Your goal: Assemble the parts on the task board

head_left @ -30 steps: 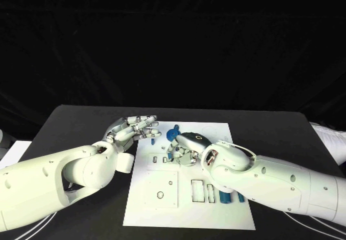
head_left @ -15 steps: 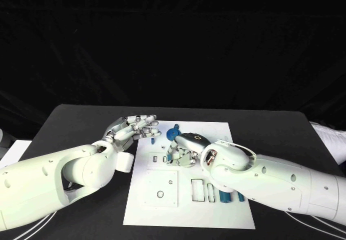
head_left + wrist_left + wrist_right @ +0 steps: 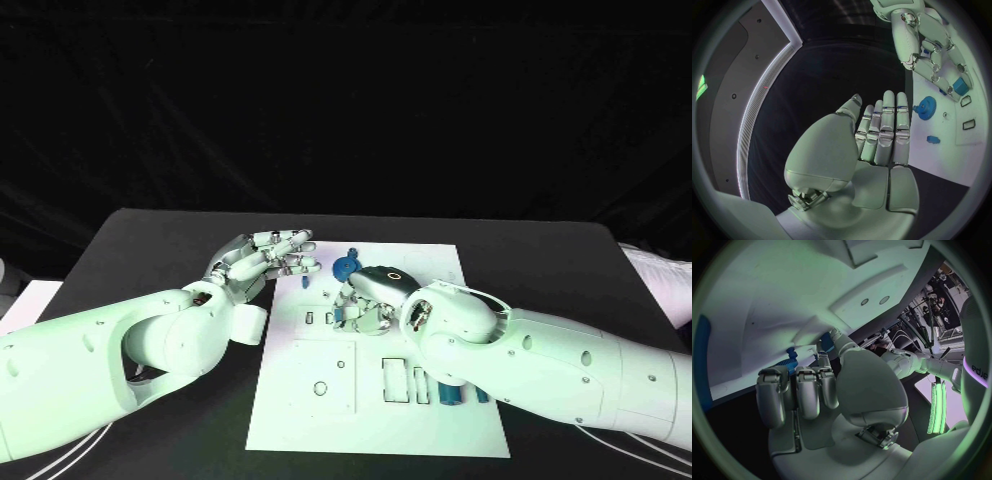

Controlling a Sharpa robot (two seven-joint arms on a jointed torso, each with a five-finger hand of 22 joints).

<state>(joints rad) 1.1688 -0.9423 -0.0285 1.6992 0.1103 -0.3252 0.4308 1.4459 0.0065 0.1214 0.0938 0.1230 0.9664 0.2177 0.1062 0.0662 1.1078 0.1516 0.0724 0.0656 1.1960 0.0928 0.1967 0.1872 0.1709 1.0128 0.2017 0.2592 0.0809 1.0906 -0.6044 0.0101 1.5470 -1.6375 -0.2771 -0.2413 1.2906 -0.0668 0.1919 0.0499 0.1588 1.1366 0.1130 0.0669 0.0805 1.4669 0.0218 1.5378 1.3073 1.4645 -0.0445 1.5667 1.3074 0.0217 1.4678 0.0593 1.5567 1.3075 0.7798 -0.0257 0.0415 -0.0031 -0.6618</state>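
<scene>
Barely any shift over the last second: right silver many-fingered hand (image 3: 368,300) eased a touch lower and toward the robot's left across the white rectangular task board (image 3: 433,430), now hanging over the board's upper middle, just beside the pair of small narrow slots (image 3: 310,318). Fingers curled downward and close together, with a small blue square block (image 3: 962,85) sitting right at the fingertips in the left wrist view; cannot tell whether pinched, pressed against the board, or merely touched. Left silver many-fingered hand (image 3: 267,257) unchanged in place, raised above the black table (image 3: 159,250) at the board's upper left corner, fingers straight and side by side, thumb apart, holding nothing. Blue toothed gear-shaped part (image 3: 346,268) lying on the board's upper area, just beyond the right hand, same spot as 1 second ago. 2 long blue bar-shaped parts (image 3: 451,393) resting near the board's lower right, partly hidden under the right forearm, untouched. Judging from so small a move: probably a slow fine alignment or a seating push on the block, not a carry. Most of the assembly apparently left to do, with the gear and the bars lying loose. Likely risk: block tilting or slipping at the fingertips while half hidden from the head camera.
</scene>
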